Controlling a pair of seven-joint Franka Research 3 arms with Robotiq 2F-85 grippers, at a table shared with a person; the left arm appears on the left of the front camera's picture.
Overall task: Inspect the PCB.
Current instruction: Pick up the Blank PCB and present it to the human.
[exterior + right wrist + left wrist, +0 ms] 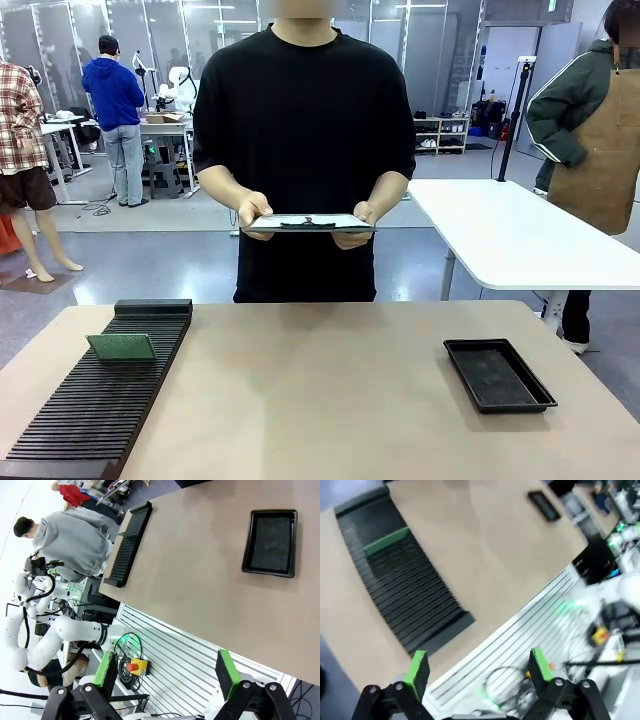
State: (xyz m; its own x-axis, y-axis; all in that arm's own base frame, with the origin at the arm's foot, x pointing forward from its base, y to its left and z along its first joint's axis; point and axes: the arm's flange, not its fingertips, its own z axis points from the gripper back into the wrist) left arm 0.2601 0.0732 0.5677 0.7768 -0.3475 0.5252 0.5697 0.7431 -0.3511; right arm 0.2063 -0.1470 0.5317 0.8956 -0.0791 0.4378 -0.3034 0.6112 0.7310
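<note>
Off the tabletop's (320, 400) near edge, poised with left gripper (478, 662) and right gripper (165, 662) both spread wide, empty; onward from the left gripper to the PCB (121, 346), upright in the slotted rack (95, 410) by the tabletop's left edge, long axis parallel to the near edge. Far nearer the left gripper than the right; likely its reach.

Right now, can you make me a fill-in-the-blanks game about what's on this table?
The thin flat ____ circuit board stands in the long black slotted rack.
The shallow black rectangular tray lies toward the robot's ____ side.
The person holds the grey clipboard with ____ hands.
The left gripper and the right gripper are both ____.
Missing words: green, right, both, open.
</note>
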